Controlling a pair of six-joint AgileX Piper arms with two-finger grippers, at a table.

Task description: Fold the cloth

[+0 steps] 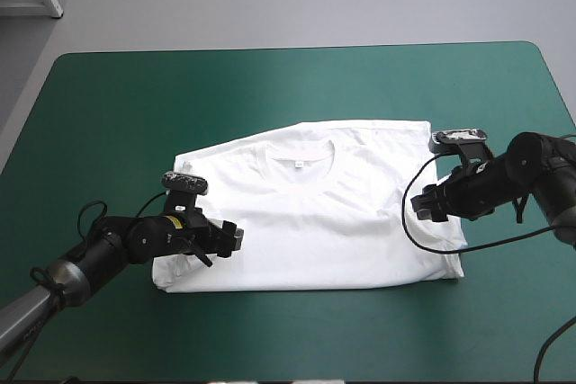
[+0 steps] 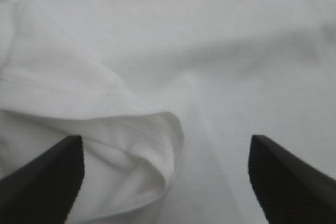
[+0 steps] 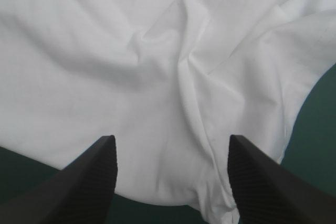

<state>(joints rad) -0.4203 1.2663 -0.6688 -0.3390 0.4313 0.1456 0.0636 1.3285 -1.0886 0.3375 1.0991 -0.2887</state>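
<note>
1. Where it all sits: the T-shirt (image 1: 315, 222) lies spread on the teal-green cover (image 1: 135, 105), collar (image 1: 299, 162) toward the far edge. The sleeves look tucked in, so it's a rough rectangle. My left gripper (image 1: 227, 240) is over one side edge and my right gripper (image 1: 421, 206) is over the other.
2. Both are open with nothing in them. My left fingers (image 2: 50, 179) stand apart with plain white cloth between them. My right fingers (image 3: 86, 179) have the shirt's edge between and just ahead of them.
3. Doing it well, I reckon: bite the edge, not the middle.
   - Left: a curled hem (image 2: 157, 129) sits between my fingers, nearer one of them. I'd want every layer of it pinched, not just the top one.
   - Right: a wrinkle ridge (image 3: 184, 77) runs ahead of my fingers, so I'd grab beside it.
   - Take both sides level and lift together, or the fold comes out crooked.
4. Hard to make out:
   - The left wrist view is all white, with no table showing, so I can't tell how many layers are under me.
   - I can't tell whether my left gripper's tips touch the cloth.
   - From above, my left arm covers part of the left edge.
</note>
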